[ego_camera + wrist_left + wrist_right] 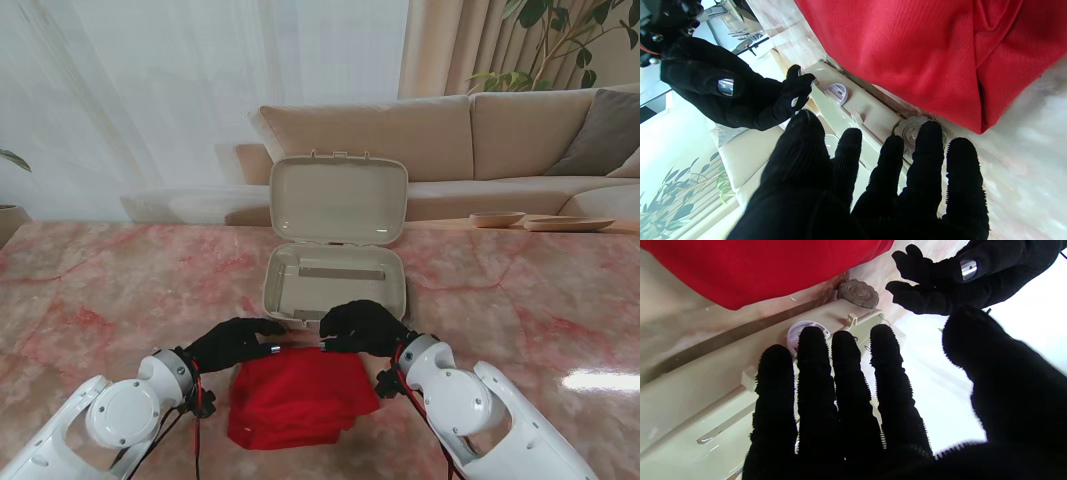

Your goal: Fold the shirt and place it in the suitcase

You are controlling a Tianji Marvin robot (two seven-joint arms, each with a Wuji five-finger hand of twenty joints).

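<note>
The red shirt (295, 395) lies as a folded bundle on the marble surface (100, 290), near me at about six o'clock from the suitcase (335, 282), which sits open just beyond it at twelve o'clock with its lid (338, 199) propped upright. That layout makes sense for packing: the tray's near wall faces the bundle, so the shirt only has to be lifted or pushed a short way forward. The left hand (232, 342) hovers at the bundle's far left corner, around ten o'clock from it, and the right hand (362, 326) at the far right corner, around two o'clock. Both wrist views show the fingers (846, 150) spread and extended over the suitcase's near edge, with no cloth between them; each hand is apart and holding nothing. The right wrist view shows its fingers (815, 373) likewise straight and separated. In my judgement the folding is done and the hands are poised either side to take the bundle; the risk is the fold slipping loose if only the top layer is caught.
</note>
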